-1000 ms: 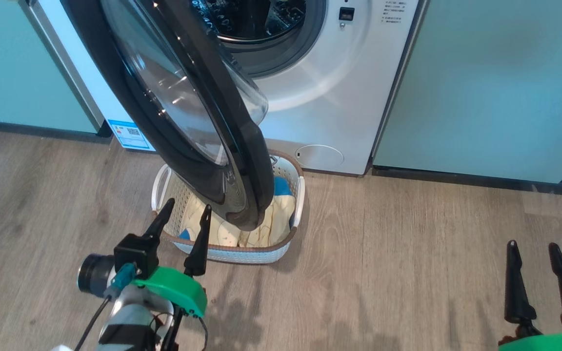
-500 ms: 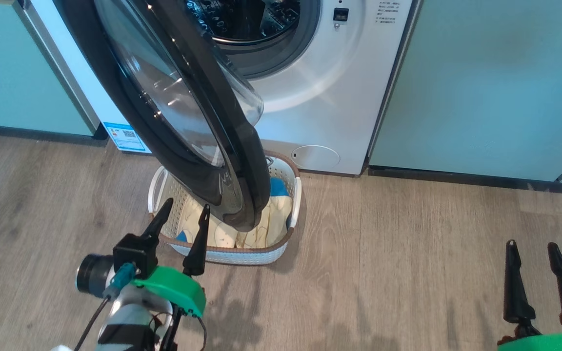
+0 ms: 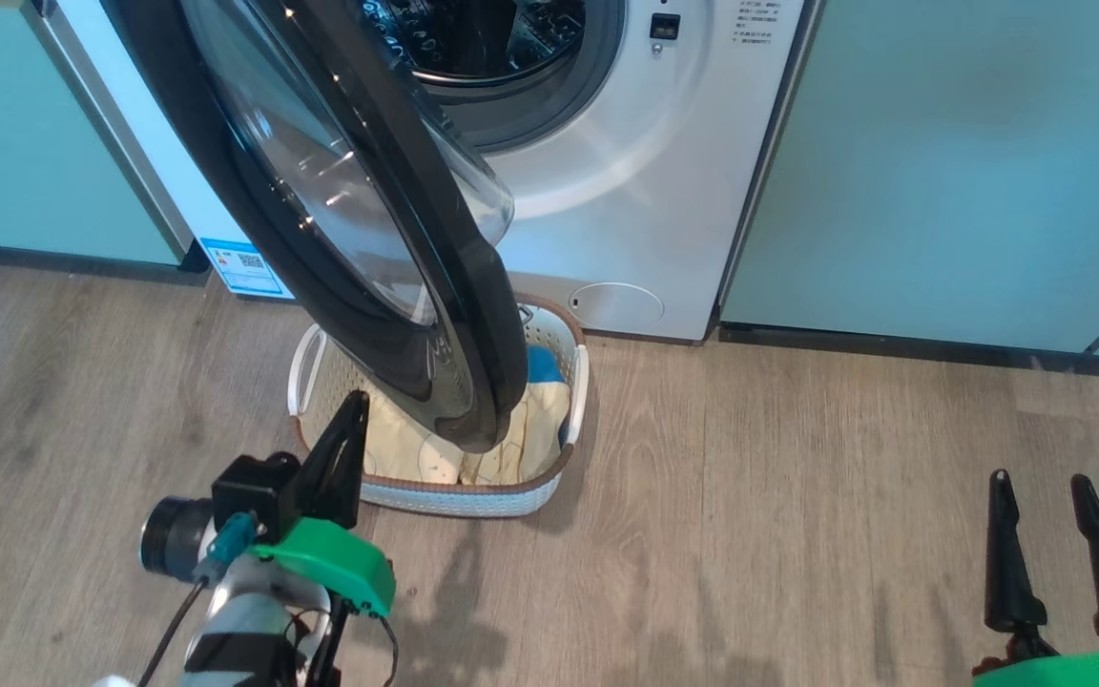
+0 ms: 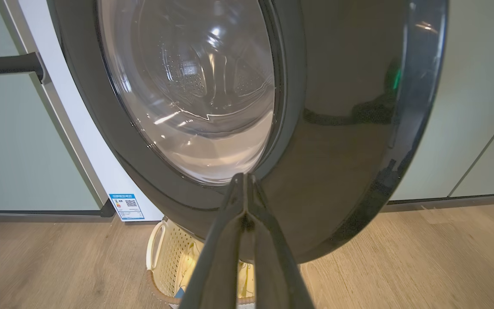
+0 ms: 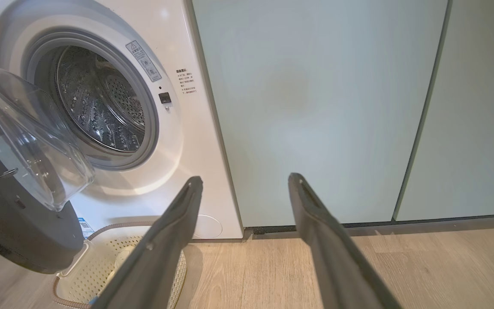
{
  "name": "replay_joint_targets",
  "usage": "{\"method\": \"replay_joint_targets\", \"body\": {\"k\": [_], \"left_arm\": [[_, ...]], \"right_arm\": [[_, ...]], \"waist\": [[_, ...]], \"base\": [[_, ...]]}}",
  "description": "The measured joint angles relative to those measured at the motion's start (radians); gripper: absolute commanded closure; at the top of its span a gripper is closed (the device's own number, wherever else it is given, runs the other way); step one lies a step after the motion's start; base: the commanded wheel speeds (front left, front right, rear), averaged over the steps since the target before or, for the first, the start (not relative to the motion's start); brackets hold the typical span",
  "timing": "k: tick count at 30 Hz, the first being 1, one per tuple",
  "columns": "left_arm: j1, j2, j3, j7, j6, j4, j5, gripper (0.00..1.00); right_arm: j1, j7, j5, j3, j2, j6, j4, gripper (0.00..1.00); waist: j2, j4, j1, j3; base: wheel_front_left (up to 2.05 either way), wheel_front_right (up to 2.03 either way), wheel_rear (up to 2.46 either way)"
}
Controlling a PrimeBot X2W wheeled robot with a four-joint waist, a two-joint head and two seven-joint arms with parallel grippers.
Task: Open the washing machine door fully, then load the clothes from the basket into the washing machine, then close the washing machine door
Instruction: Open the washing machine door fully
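Left fingers (image 3: 332,469) pressed together near glossy black-rimmed round glass door (image 3: 478,315); right fingers (image 3: 1005,549) spread. Might slip off slick rim, perhaps clipping cream perforated plastic basket (image 3: 473,498).

The left gripper (image 3: 353,403) is closing. Its two dark fingers (image 3: 338,463), spread apart in the earlier pictures, are now pressing together tip to tip, just at the near left rim of the basket (image 3: 454,498).
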Motion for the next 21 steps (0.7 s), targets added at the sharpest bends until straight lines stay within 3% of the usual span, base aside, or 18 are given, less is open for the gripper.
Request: {"method": "replay_joint_targets", "body": {"k": [4,11,16,21], "left_arm": [[-0.003,-0.001,0.006,0.000,0.003,-0.005,0.005,1.00],[-0.053,0.009,0.046,0.000,0.050,-0.085,0.027,1.00],[-0.126,0.031,0.077,0.000,0.091,-0.250,0.051,1.00],[-0.200,0.047,0.072,-0.001,0.098,-0.439,0.066,1.00]], "right_arm": [[0.000,0.000,0.009,-0.007,0.001,0.000,0.000,0.00],[0.000,0.000,0.009,-0.011,0.001,0.000,0.000,0.00],[0.000,0.000,0.009,-0.012,0.002,0.000,0.000,0.00],[0.000,0.000,-0.003,-0.017,0.002,0.000,0.000,0.00]], "waist": [[0.0000,0.003,0.0000,0.001],[0.0000,0.012,0.0000,0.000],[0.0000,0.017,0.0000,-0.004],[0.0000,0.017,0.0000,-0.015]], "base": [[0.00,0.00,0.00],[0.00,0.00,0.00],[0.00,0.00,0.00],[0.00,0.00,0.00]]}}
